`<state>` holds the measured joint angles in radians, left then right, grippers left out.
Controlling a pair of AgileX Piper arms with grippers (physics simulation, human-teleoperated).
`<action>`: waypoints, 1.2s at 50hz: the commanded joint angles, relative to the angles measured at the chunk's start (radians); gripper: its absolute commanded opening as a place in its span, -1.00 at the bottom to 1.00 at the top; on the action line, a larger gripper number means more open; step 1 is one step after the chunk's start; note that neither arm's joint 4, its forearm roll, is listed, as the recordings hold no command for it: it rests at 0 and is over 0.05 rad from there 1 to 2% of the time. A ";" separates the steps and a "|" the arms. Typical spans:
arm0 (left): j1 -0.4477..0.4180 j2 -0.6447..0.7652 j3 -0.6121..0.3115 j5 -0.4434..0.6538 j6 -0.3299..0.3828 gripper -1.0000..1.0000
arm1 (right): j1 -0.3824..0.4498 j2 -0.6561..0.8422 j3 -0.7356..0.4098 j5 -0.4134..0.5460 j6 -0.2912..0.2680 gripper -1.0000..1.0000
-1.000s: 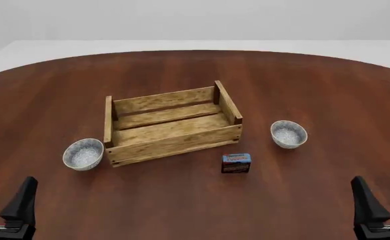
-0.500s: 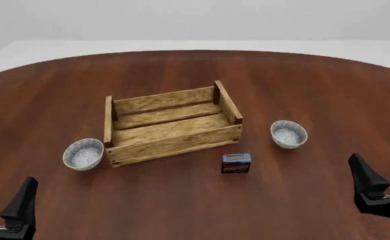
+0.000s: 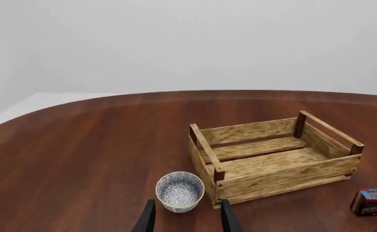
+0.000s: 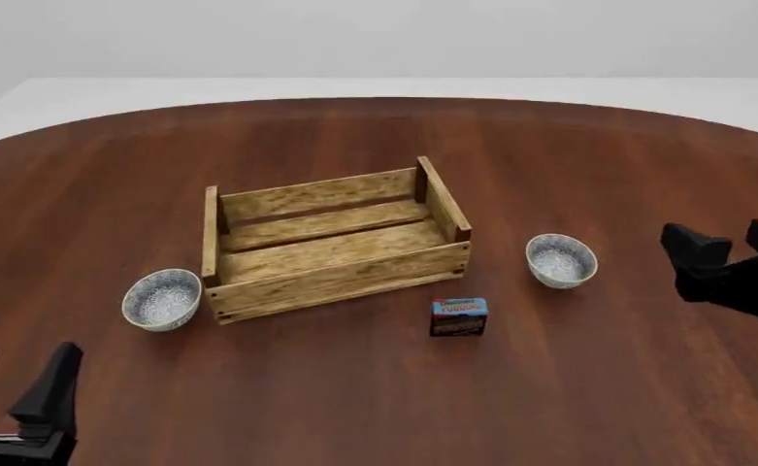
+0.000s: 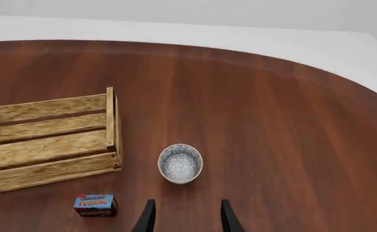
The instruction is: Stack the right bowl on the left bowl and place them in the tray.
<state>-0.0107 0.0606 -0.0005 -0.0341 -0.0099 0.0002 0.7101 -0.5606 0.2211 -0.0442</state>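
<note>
1. The rectangular light-brown wooden slat tray (image 4: 333, 245) with low walls and corner posts sits near the middle of the round dark-red wooden table (image 4: 379, 388), turned slightly askew. Nothing lies inside it.
2. The left speckled grey-white ceramic bowl (image 4: 162, 299) stands upright on the table just beside the tray's left front corner, not touching it.
3. The right speckled grey-white ceramic bowl (image 4: 561, 260) stands upright to the right of the tray, apart from it.
4. A small blue-and-brown pudding box (image 4: 459, 316) stands in front of the tray's right front corner, between the tray and the near table edge.
5. The left black gripper (image 4: 18, 388) hangs low at the near left, its fingers spread and holding nothing.
6. The right black gripper (image 4: 731, 245) is raised at the right, beside the right bowl. In the right wrist view, its fingers (image 5: 148, 216) are spread, the bowl lying just beyond the tips.
</note>
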 commanded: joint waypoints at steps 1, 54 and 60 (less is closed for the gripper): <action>-0.011 0.054 0.000 -0.036 -0.002 1.00 | 0.025 0.243 -0.160 0.062 0.010 1.00; -0.032 0.114 0.000 -0.079 -0.015 1.00 | -0.037 0.832 -0.513 0.082 -0.001 1.00; -0.028 0.123 0.000 -0.087 -0.012 1.00 | -0.045 0.882 -0.513 0.055 0.004 1.00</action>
<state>-0.0407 0.1707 -0.0003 -0.1102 -0.0240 -0.0304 1.5073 -1.0564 0.3080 -0.0485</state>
